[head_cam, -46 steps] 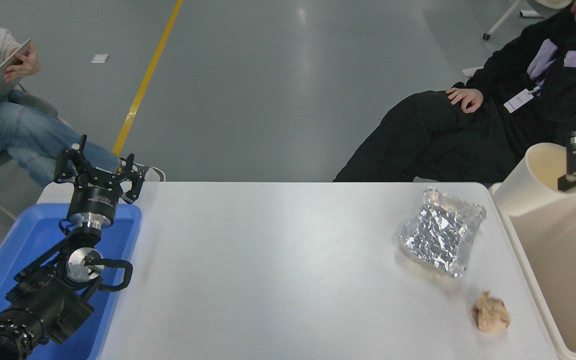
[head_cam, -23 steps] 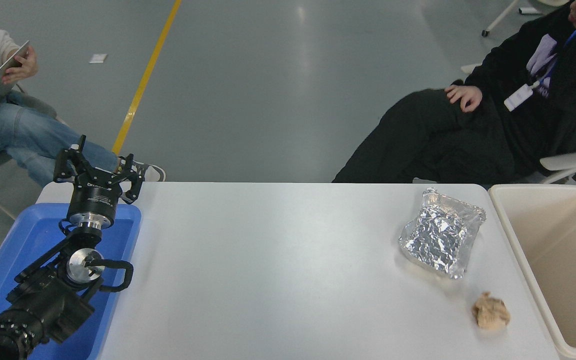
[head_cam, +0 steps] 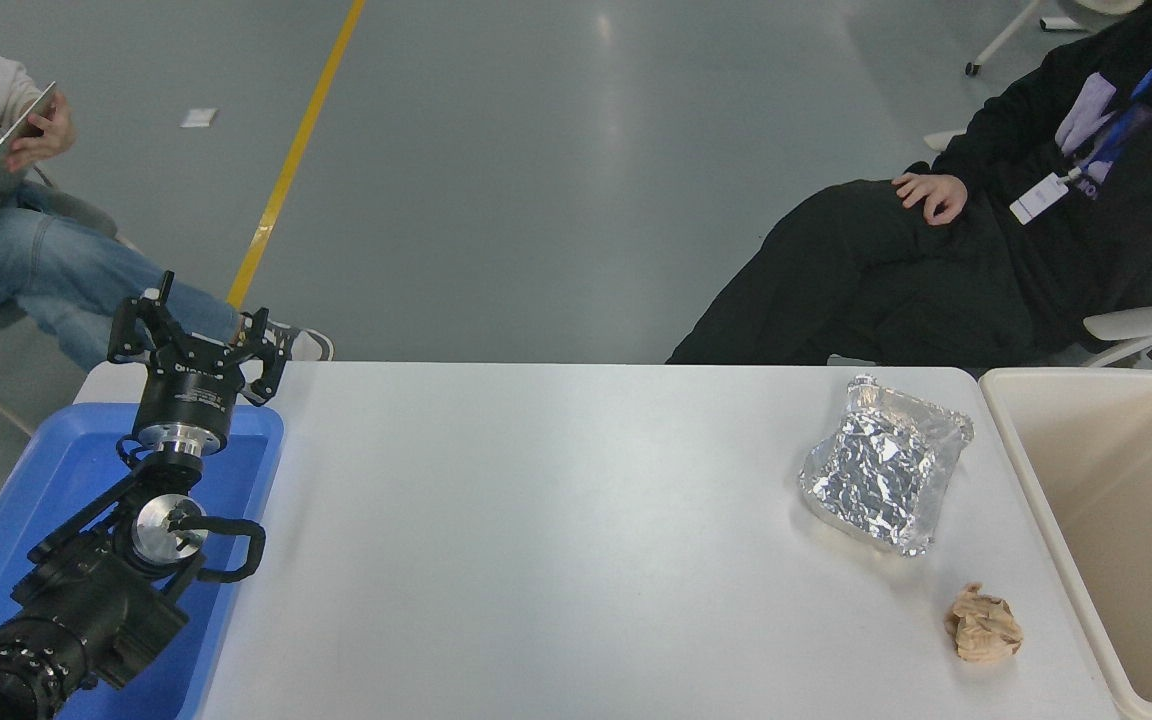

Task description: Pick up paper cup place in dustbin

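Note:
The paper cup is out of view in the head view. The dustbin (head_cam: 1036, 470), a large beige bin with a thick rounded rim, stands off the table's right edge, and the part of its tan inside that shows holds nothing. My left gripper (head_cam: 198, 330) is parked at the lower left over the blue tray, its fingers spread open around nothing. My right arm and its gripper do not appear anywhere in the picture.
A crinkled silver foil tray (head_cam: 884, 470) lies near the bin, and a crumpled brown paper ball (head_cam: 983, 624) lies in front of it. A blue plastic tray (head_cam: 66, 470) sits under the left arm. One person sits at the far right, another at the far left with a laptop.
One second ago the right gripper held the cup over the bin's far left corner. It moved off to the right with the cup. Now both are gone from view.

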{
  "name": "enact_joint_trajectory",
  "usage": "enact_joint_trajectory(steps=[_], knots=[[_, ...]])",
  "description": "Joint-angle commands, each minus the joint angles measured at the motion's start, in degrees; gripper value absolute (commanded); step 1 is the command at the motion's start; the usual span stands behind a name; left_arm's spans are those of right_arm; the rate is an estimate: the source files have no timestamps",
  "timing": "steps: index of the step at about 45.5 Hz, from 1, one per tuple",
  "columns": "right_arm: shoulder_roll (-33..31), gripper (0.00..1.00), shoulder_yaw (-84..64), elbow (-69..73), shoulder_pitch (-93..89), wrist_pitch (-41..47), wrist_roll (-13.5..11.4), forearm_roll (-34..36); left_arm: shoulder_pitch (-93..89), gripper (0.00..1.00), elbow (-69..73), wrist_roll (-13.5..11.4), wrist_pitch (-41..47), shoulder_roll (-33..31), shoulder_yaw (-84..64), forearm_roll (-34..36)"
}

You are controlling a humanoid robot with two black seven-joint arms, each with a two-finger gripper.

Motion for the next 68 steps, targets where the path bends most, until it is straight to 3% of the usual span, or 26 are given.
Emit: enact_joint_trajectory(steps=[1,22,25,27,31,39,47,60,68], knots=[[5.5,0.00,1.7,-11.1,-10.8,-0.7,-0.4,2.7,0.0,0.99,0.0,0.0,0.0,0.0,0.0,0.0],[6.4,0.00,5.4,-15.5,-15.2,-0.8,-0.3,2.8,0.0,0.99,0.0,0.0,0.0,0.0,0.0,0.0],[6.4,0.47,6.1,-15.7,-15.1,-1.0,-0.3,2.7,0.0,0.99,0.0,0.0,0.0,0.0,0.0,0.1],[6.4,0.67,6.4,-15.7,-14.9,-1.0,-0.2,2.7,0.0,0.99,0.0,0.0,0.0,0.0,0.0,0.0],[6.3,0.88,6.6,-15.7,-14.8,-1.0,-0.2,2.7,0.0,0.99,0.1,0.0,0.0,0.0,0.0,0.0],[5.9,0.90,7.5,-14.7,-14.1,-1.0,-0.3,2.8,0.0,0.99,0.1,0.0,0.0,0.0,0.0,0.0],[3.9,0.99,9.0,-6.9,-7.9,-0.8,-0.3,2.7,0.0,0.99,0.0,0.0,0.0,0.0,0.0,0.0],[-6.3,1.00,3.2,21.2,15.6,0.5,-0.2,2.2,0.0,0.99,0.0,0.0,0.0,0.0,0.0,0.0],[-6.8,1.00,-10.9,40.1,34.9,2.0,0.0,2.2,0.0,0.99,0.0,0.0,0.0,0.0,0.0,0.1]])
